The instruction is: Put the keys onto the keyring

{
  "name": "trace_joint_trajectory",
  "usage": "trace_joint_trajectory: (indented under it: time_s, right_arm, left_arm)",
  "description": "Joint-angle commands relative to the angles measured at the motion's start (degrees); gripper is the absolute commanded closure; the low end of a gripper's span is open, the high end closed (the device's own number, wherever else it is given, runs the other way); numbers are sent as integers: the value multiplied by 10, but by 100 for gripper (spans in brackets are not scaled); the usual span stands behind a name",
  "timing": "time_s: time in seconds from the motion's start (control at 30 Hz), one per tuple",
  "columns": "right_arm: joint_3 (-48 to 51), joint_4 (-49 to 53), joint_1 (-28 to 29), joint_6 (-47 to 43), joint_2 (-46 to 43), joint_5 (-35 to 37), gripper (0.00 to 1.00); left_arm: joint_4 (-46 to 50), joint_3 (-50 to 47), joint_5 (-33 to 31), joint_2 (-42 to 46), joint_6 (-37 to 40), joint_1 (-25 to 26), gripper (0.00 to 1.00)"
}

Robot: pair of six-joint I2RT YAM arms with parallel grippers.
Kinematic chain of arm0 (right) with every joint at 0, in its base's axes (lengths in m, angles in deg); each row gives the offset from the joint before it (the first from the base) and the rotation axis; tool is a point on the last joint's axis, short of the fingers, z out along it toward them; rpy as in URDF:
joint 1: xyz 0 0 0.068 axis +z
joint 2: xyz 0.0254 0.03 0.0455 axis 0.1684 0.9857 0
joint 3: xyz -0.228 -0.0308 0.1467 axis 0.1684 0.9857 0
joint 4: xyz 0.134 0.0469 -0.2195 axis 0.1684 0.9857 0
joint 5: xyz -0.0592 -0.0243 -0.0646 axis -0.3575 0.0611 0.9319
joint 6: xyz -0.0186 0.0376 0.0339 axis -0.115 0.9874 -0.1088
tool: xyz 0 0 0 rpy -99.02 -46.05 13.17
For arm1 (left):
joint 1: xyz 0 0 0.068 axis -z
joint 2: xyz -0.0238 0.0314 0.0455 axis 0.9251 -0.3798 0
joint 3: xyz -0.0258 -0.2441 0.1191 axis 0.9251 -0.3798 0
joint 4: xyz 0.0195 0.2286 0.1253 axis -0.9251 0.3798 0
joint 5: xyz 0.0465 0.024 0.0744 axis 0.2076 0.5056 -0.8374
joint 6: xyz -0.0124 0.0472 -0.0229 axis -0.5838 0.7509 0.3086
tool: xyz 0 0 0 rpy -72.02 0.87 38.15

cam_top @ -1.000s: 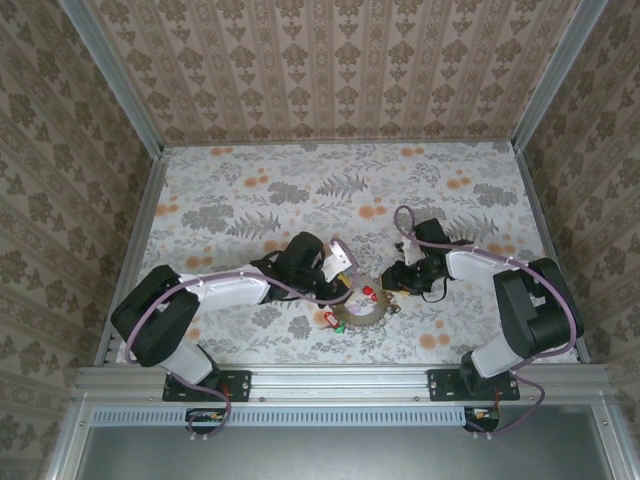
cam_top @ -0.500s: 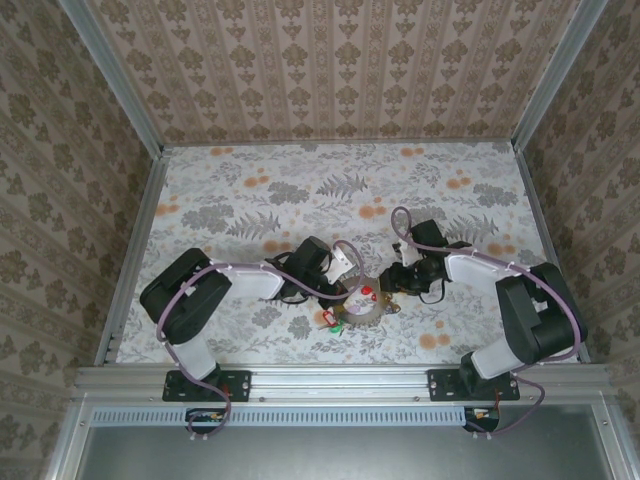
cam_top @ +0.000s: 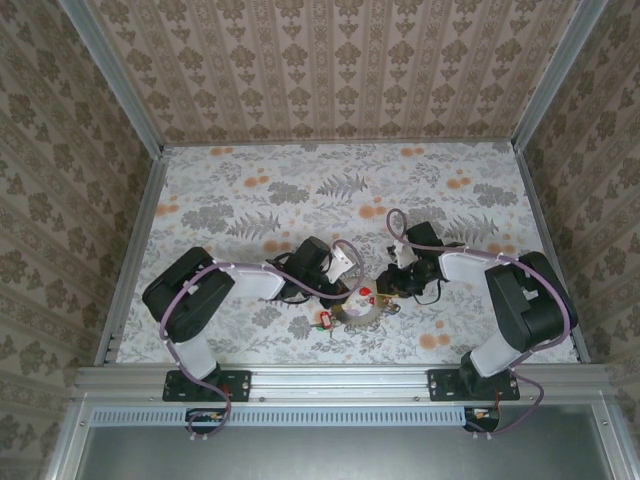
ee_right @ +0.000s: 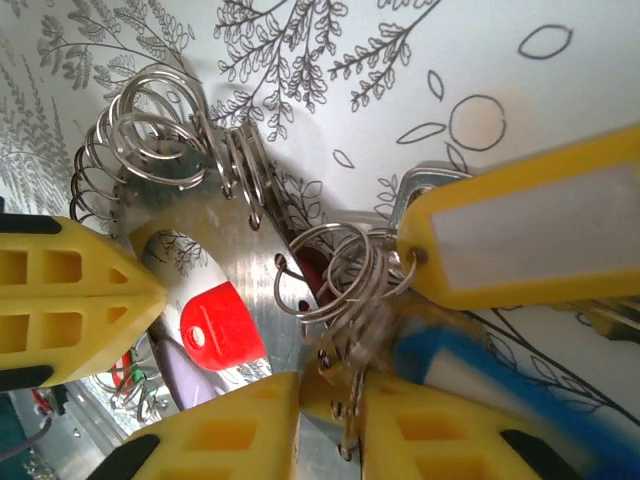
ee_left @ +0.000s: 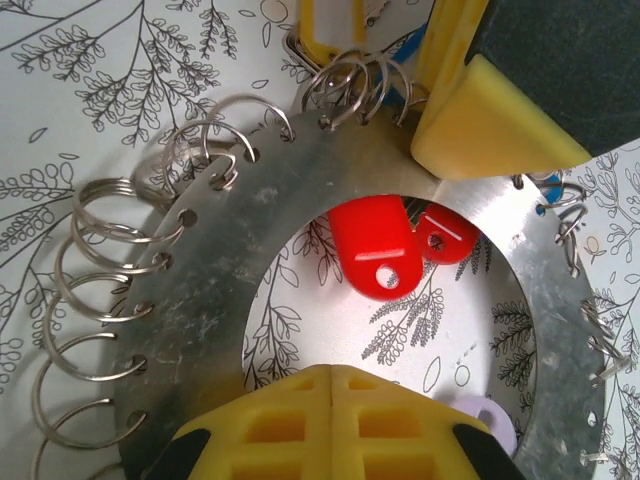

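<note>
Resting on the floral worktop (cam_top: 300,190) between the two arms, the keyring (cam_top: 362,310) is a flat, scratched metal band with a wide hole in its middle and small holes punched round its outer edge. Wire split rings (ee_left: 110,300) hang from those holes, fanned out along the side of the keyring away from the right arm.

The left gripper (ee_left: 332,385) has its yellow fingers pressed together with nothing visible between them, and their joined tip sits against the keyring's band, pointing across the hole. The right gripper (ee_right: 320,400) is on the opposite side of the keyring. Its fingers (ee_right: 220,430) stand close on either side of the band's edge, closing on it where several split rings bunch up.

Inside the keyring's hole, two red tags (ee_left: 370,245) lie on the worktop, one overlapping the other. A pale purple tag (ee_left: 487,418) peeks out from under the band, just beside the left gripper's tip. At the bunched rings, a yellow tag (ee_right: 540,230) with a white label hangs outward from the keyring, and a blue tag (ee_right: 480,375) lies blurred against the right gripper's finger.

From above, a small red item (cam_top: 325,320) sits on the worktop just outside the keyring, on the left arm's side; it is too small to make out.
</note>
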Motion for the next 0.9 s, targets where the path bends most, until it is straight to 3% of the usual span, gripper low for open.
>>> trace_joint_trajectory:
  time_s: [0.0,0.13,0.2,0.5,0.87]
  right_arm:
    - [-4,-28,3,5,-1,-29,85]
    - [-5,-31,1,-1,-8,-35,96]
    - [-2,-38,-5,0,-18,-45,100]
    - [11,-109,-33,28,-65,-125,100]
    - [41,-281,-55,137,-79,-206,100]
  left_arm:
    - [-15,-9,6,5,-13,-8,100]
    - [-33,-13,11,27,-18,-14,98]
    - [-43,-19,5,50,-21,-19,90]
    - [-63,-64,-14,159,-66,-86,67]
    - [-69,-69,72,112,-203,-163,54]
